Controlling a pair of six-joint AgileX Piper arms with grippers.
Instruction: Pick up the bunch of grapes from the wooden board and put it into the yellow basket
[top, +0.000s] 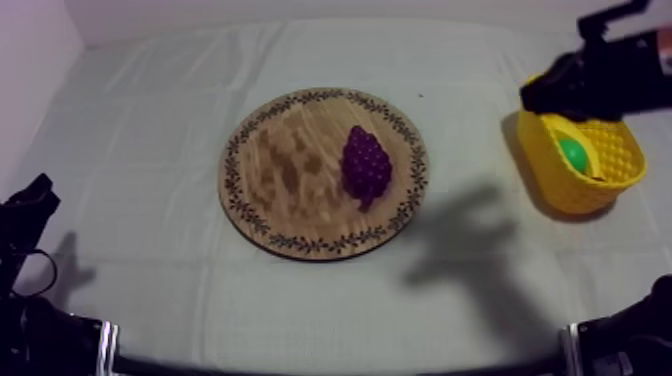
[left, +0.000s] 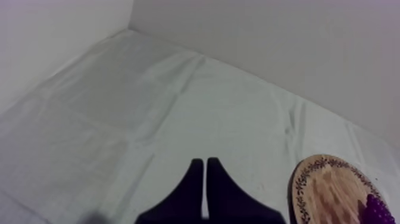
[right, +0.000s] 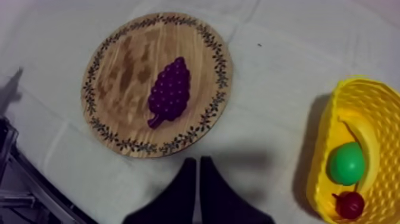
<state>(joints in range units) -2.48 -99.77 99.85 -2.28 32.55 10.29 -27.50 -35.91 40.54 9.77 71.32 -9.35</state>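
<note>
The purple bunch of grapes (top: 366, 166) lies on the right half of the round wooden board (top: 290, 170) in the middle of the table. The yellow basket (top: 590, 195) stands at the right side. My right gripper (top: 530, 98) hangs above the basket's far-left rim, well clear of the grapes. From the right wrist its fingers (right: 197, 161) lie together as a narrow wedge, shut on nothing, over bare cloth between the board (right: 125, 71) with the grapes (right: 169, 90) and the basket (right: 357, 95). My left gripper (top: 38, 190) rests low at the left, fingers (left: 204, 162) shut and empty.
Inside the basket lie a green pear (right: 347, 164) and a small red fruit (right: 350, 204); the pear (top: 573, 153) also shows from above. The left wrist view catches the board's edge (left: 324, 184) and a bit of the grapes (left: 376, 210). Walls border the table's far and left sides.
</note>
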